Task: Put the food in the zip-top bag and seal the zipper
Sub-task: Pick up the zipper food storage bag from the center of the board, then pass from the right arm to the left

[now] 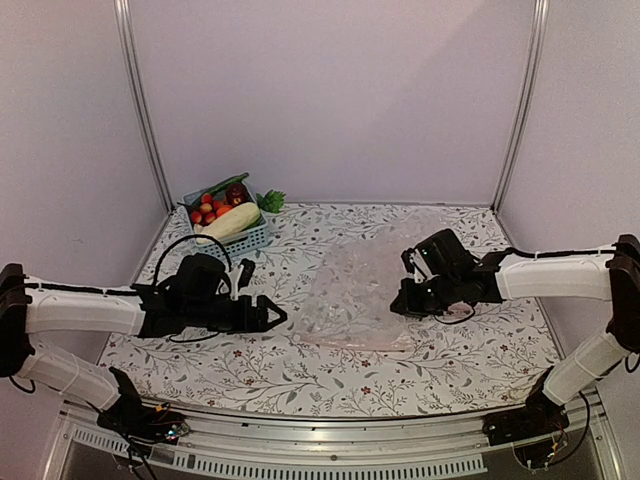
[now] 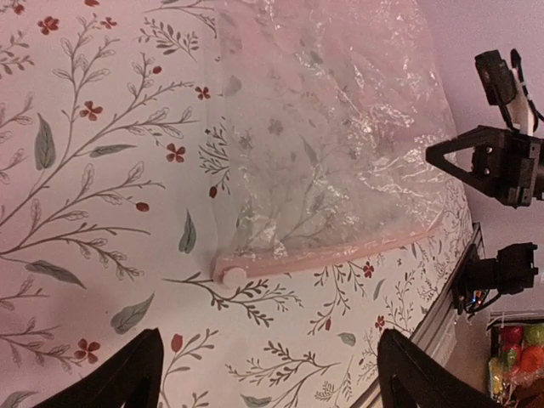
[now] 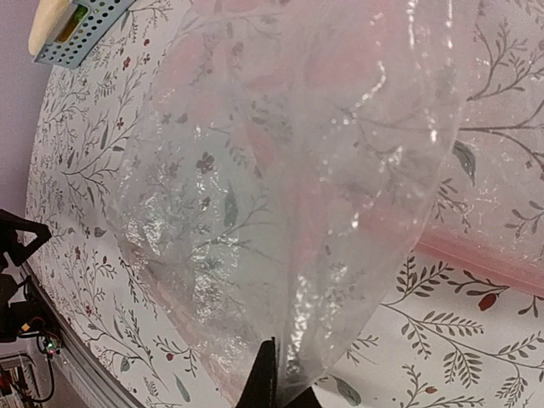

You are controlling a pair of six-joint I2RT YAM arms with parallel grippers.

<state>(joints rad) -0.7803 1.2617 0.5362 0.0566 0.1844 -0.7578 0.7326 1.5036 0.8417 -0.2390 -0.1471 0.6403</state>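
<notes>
The clear zip-top bag (image 1: 355, 295) lies crumpled on the middle of the table. Its pink zipper (image 2: 340, 253) runs along the near edge and ends in a white slider (image 2: 229, 274). My left gripper (image 1: 272, 313) is open and empty, low over the table just left of the bag, with the slider ahead of its fingers (image 2: 268, 340). My right gripper (image 1: 403, 300) is shut on the bag's right side and holds a fold of film up (image 3: 285, 378). The cream-white vegetable (image 1: 232, 220) and the maroon piece (image 1: 237, 192) lie in the blue basket (image 1: 250, 238). I can make out the orange piece.
The basket stands at the back left with small red fruits (image 1: 205, 212) and a green cucumber (image 1: 225, 185); a green leafy piece (image 1: 271, 200) lies beside it. Walls close the back and sides. A metal rail (image 1: 330, 440) runs along the near edge.
</notes>
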